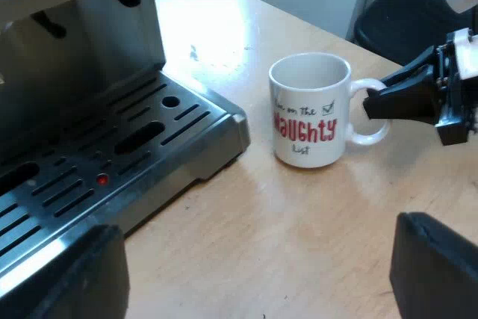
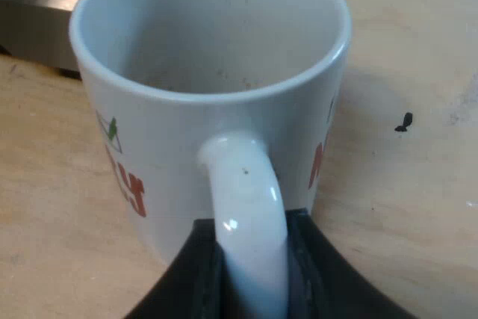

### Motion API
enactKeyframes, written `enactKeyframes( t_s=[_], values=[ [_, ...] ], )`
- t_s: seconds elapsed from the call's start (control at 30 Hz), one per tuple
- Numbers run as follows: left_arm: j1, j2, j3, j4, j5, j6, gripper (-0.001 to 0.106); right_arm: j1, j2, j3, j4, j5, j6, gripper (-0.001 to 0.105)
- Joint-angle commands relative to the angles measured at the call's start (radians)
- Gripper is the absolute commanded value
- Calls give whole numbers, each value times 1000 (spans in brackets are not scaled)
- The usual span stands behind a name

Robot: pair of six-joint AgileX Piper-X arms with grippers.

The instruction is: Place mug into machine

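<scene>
A white mug (image 1: 308,110) with red "NAUGHTY" lettering stands upright on the wooden table (image 1: 246,222), a short way off the corner of the espresso machine's drip tray (image 1: 134,155). My right gripper (image 1: 376,100) is at the mug's handle (image 1: 371,121). In the right wrist view its two black fingers (image 2: 196,274) press both sides of the handle (image 2: 246,207), shut on it. The mug (image 2: 209,57) looks empty, with a few specks inside. My left gripper (image 1: 254,274) hovers open over bare table near the tray, its fingers (image 1: 437,267) wide apart, holding nothing.
The slotted metal drip tray carries a small red dot (image 1: 102,179), and the machine's steel front (image 1: 82,42) rises behind it. The machine's edge (image 2: 37,13) lies beyond the mug. A black chair (image 1: 403,20) stands past the table's edge.
</scene>
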Motion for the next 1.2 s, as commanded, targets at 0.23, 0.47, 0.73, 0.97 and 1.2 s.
enactKeyframes(
  t_s=[0.23,0.47,0.73,0.97,1.2],
  values=[
    [-5,-6,-5,1,37,-15,73,1,9,3,37,1,2,60],
    [-5,-6,-5,12,37,-15,73,1,-75,1,127,-5,68,59],
    [-5,-6,-5,15,37,-15,73,1,-172,12,229,-5,22,59],
    [-5,-6,-5,15,37,-15,73,1,-165,97,29,-5,19,59],
    [-5,2,-5,15,37,-15,73,1,-111,112,-96,-18,19,59]
  ],
)
